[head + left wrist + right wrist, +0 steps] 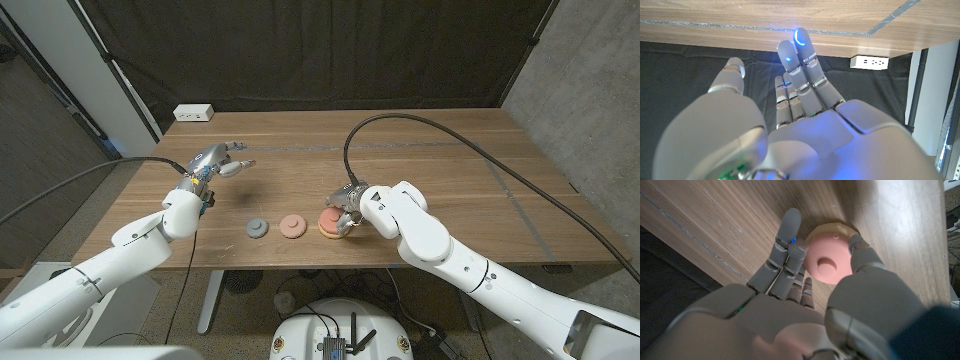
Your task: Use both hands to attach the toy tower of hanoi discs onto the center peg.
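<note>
While the right hand (pixel 350 212) has its fingers (pixel 785 255) and thumb around a red disc (pixel 827 262), that disc sits on top of a tan disc (pixel 832 228), which lies on the wooden table (pixel 420 150) near its front edge. In the right wrist view the thumb touches one side of the red disc and the fingers are at the other side, though how firmly the hand is clamped on it, if at all, I cannot tell. A raised round knob shows at the middle of the red disc.

Just beside this stack lies a pink disc (pixel 292 226), and beyond that a grey disc (pixel 257 227), all three in a row along the front of the table. Both lie apart from either hand.

The left hand (pixel 215 162) hangs above the table's left part, well apart from the discs, its fingers (pixel 800 65) stretched out close together with the thumb off to one side, holding nothing.

Thin pale lines mark a rectangle on the tabletop. Behind the table hangs a dark curtain (pixel 320 50). A white power strip (pixel 194 113) lies at the far left corner. A grey wall (pixel 590 90) stands to the right.
</note>
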`<state>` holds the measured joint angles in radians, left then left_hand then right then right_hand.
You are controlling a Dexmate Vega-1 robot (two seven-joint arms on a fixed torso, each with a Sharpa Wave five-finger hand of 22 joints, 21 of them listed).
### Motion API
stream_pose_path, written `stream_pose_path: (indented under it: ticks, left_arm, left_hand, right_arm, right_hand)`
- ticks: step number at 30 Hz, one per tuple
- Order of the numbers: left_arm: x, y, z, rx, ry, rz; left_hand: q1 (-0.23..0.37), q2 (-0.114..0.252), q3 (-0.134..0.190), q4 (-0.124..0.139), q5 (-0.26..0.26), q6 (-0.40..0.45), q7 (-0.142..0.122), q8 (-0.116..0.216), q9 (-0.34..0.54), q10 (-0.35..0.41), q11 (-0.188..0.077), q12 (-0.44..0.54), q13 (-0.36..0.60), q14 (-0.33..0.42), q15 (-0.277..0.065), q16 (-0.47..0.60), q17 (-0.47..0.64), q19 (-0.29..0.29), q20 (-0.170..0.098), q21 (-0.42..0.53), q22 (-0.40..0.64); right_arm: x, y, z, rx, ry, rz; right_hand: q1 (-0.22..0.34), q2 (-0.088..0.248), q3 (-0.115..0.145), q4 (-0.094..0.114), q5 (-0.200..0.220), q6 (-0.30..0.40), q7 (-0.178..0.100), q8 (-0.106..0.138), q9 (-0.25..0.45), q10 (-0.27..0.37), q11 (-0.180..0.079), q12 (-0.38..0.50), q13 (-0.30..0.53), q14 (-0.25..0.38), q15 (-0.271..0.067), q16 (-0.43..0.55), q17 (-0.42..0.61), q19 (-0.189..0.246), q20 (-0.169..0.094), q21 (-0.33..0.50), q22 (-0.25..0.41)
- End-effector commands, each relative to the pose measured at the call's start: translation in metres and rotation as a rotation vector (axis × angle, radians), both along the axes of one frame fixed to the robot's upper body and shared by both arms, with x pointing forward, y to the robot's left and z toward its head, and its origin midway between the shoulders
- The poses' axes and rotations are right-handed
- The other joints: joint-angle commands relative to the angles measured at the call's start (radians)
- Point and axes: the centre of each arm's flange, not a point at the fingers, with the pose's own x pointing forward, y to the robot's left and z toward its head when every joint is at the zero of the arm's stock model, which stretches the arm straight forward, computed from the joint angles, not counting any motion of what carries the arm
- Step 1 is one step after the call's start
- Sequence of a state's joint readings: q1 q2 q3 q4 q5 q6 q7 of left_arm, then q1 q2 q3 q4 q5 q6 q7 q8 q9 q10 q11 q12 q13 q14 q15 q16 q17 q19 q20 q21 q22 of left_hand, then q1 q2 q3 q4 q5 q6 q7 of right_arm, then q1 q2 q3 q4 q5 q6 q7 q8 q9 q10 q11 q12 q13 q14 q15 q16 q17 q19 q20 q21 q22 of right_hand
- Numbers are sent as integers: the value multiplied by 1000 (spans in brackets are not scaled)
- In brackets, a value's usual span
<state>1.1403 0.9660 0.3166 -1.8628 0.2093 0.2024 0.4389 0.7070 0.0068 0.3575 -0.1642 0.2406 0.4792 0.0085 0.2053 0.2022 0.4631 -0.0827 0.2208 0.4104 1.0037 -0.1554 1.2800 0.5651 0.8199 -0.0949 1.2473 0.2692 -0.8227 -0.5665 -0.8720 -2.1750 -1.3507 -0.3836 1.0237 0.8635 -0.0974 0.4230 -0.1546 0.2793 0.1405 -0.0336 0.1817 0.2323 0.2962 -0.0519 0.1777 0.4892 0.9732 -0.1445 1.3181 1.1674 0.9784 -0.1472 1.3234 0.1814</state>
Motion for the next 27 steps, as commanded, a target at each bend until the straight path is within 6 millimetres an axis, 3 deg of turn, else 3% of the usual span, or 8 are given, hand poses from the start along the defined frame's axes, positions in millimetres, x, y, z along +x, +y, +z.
stream_pose_path:
  ticks: [1,13,20,27]
  left_arm:
    - [-1,-2,2,2,-5,-1]
    - [-4,-4,3,-2,-18,1]
    - [-7,-5,4,-1,-20,4]
    - [-14,-8,7,-4,-34,4]
  left_hand:
    - [1,6,5,2,0,9,-3,-3,5,7,0,-3,5,-1,-63,7,0,-4,-94,9,0]
    - [-1,7,8,1,0,11,-4,-3,5,8,-2,-4,6,-2,-63,9,-1,-7,-94,16,-3]
    - [-1,6,9,1,0,11,-4,-4,5,7,2,-5,6,-4,-63,9,-2,-9,-95,20,-6]
    - [-2,6,11,1,0,9,-4,-5,5,4,-2,-6,5,-3,-63,12,0,-11,-95,24,-8]
  right_arm:
    - [-5,-4,1,-11,-2,-12]
    - [-17,-22,13,73,-56,-37]
    - [-25,-28,12,105,-91,-44]
    - [-31,-40,17,179,-147,-51]
  right_hand:
    - [-10,-1,-3,3,-3,-7,5,7,1,-10,5,1,-1,-11,-74,-10,-5,-11,-70,-2,2]
    - [-10,16,-7,5,-13,56,-4,40,0,17,-3,22,-16,-2,-75,-24,-9,-19,-70,-4,5]
    - [2,30,-5,1,-16,97,-19,55,-1,75,-27,39,-28,28,-75,-12,13,-7,-71,2,7]
    - [15,56,3,1,-14,191,-37,87,3,132,-41,51,-38,53,-75,-8,29,8,-71,10,7]
